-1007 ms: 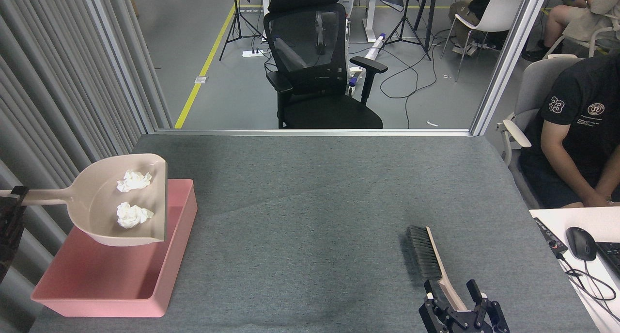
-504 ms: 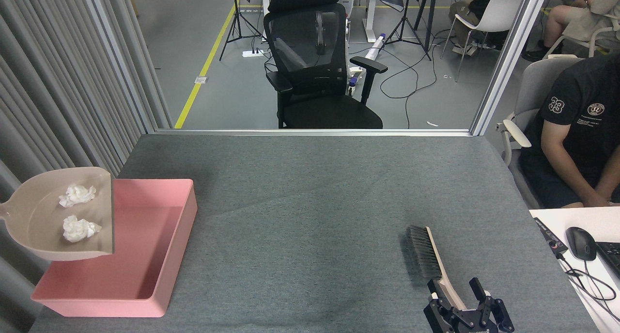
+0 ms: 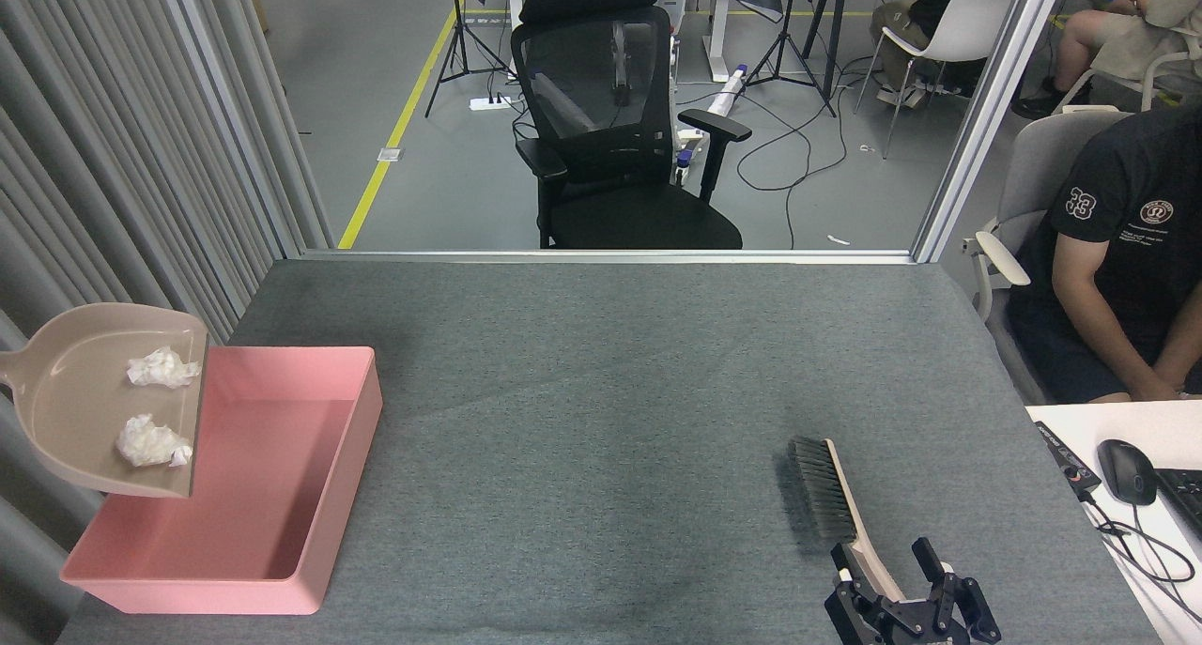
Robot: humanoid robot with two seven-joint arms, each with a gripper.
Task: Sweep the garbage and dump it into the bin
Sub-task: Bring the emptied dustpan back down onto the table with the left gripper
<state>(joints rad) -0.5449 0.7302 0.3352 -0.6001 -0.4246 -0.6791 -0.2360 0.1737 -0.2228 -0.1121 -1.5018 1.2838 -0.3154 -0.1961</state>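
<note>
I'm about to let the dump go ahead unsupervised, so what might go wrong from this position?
1. The dustpan hangs over the left edge of the pink bin, its lip just inside; a wad may slide out sideways and miss.
2. The lower wad sits at the lip and may drop before the tilt is controlled.
3. The right gripper is at the brush handle; a stray move could drag it.

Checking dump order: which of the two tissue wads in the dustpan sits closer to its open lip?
The farther wad: it lies almost against the dustpan lip over the pink bin. The nearer wad sits slightly further back.
</note>
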